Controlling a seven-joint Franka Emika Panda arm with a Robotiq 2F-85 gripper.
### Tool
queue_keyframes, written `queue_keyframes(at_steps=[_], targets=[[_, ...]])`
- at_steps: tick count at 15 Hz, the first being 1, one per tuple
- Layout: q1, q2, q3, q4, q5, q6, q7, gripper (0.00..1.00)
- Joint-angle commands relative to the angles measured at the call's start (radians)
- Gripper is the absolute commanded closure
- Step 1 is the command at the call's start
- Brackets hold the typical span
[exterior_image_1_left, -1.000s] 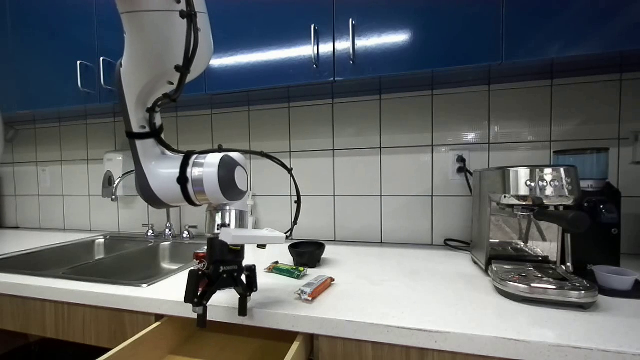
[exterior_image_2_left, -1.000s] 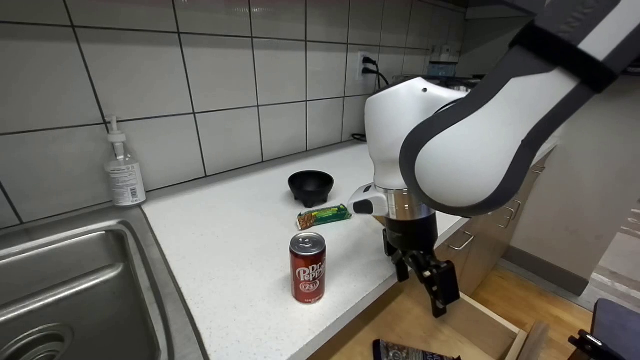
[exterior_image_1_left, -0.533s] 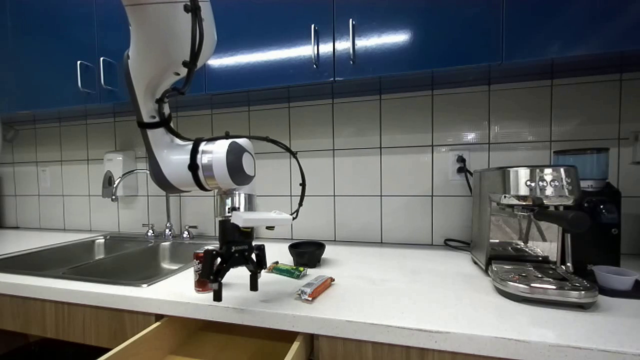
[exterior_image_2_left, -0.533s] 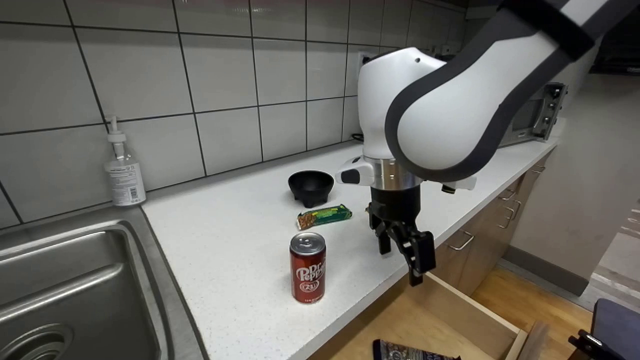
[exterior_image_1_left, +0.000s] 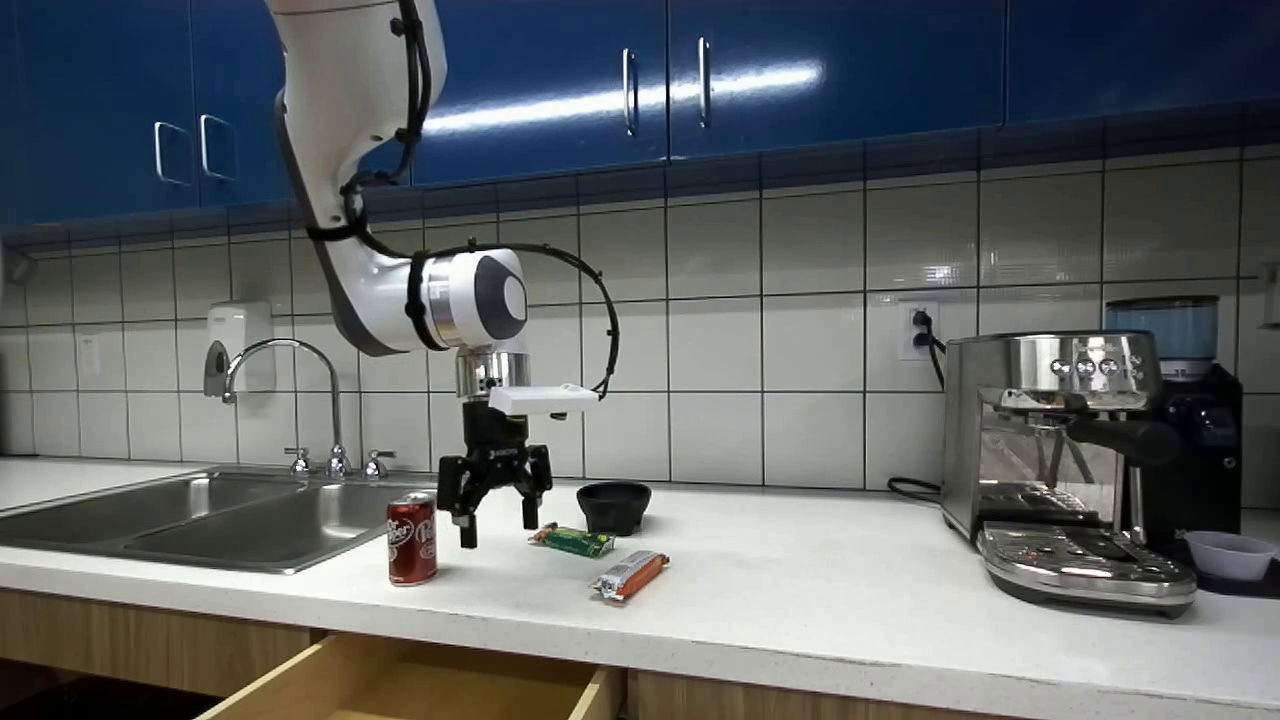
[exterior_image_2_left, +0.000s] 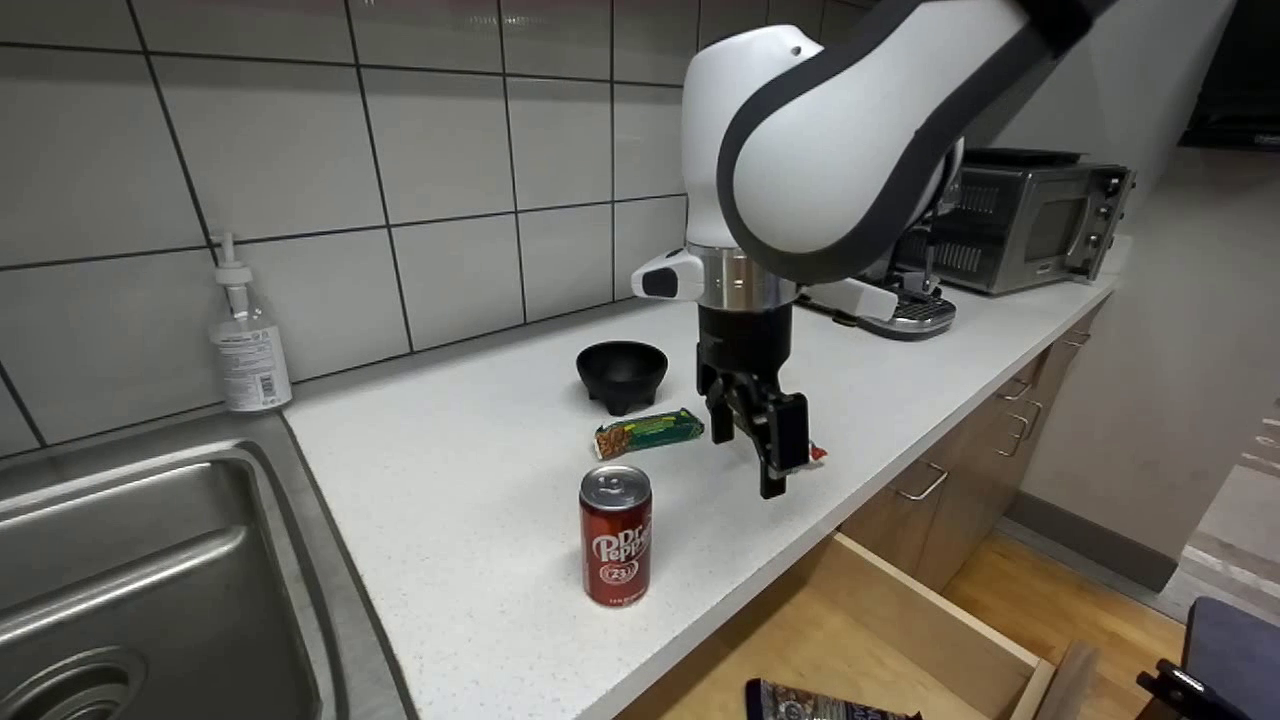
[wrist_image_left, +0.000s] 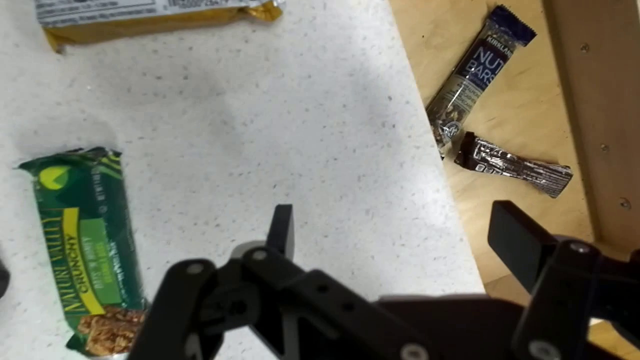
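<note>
My gripper (exterior_image_1_left: 500, 525) is open and empty above the white counter, pointing down; it also shows in another exterior view (exterior_image_2_left: 747, 460) and the wrist view (wrist_image_left: 398, 225). A red Dr Pepper can (exterior_image_1_left: 412, 540) (exterior_image_2_left: 616, 545) stands upright beside it, apart. A green Nature Valley bar (exterior_image_1_left: 575, 541) (exterior_image_2_left: 650, 432) (wrist_image_left: 82, 240) lies nearby. A silver-and-orange bar (exterior_image_1_left: 630, 577) (wrist_image_left: 155, 22) lies closer to the counter edge. A black bowl (exterior_image_1_left: 613, 515) (exterior_image_2_left: 621, 378) stands behind. The open drawer (exterior_image_1_left: 450, 690) (exterior_image_2_left: 930, 620) holds a nut bar (wrist_image_left: 475, 75) and a small brown-wrapped bar (wrist_image_left: 515, 165).
A double sink (exterior_image_1_left: 290, 566) with a tall faucet (exterior_image_1_left: 335, 390) lies at one end of the counter. A soap bottle (exterior_image_2_left: 252, 350) stands behind it. A coffee machine (exterior_image_1_left: 1050, 460) and an oven (exterior_image_2_left: 1040, 220) stand further along. Blue cabinets (exterior_image_1_left: 520, 90) hang above.
My gripper has risen from low over the open drawer and moved back over the counter, staying open. The can is now uncovered in an exterior view. The counter objects have not moved.
</note>
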Motion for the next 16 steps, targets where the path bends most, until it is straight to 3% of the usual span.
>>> queue_keyframes(at_steps=[1,11,16], targets=[[-0.012,0.073,0.002,0.121,-0.016,-0.044,-0.054,0.00],[-0.050,0.314,0.000,0.401,-0.045,-0.034,-0.223,0.00],[-0.056,0.366,0.000,0.484,-0.047,-0.036,-0.290,0.00]])
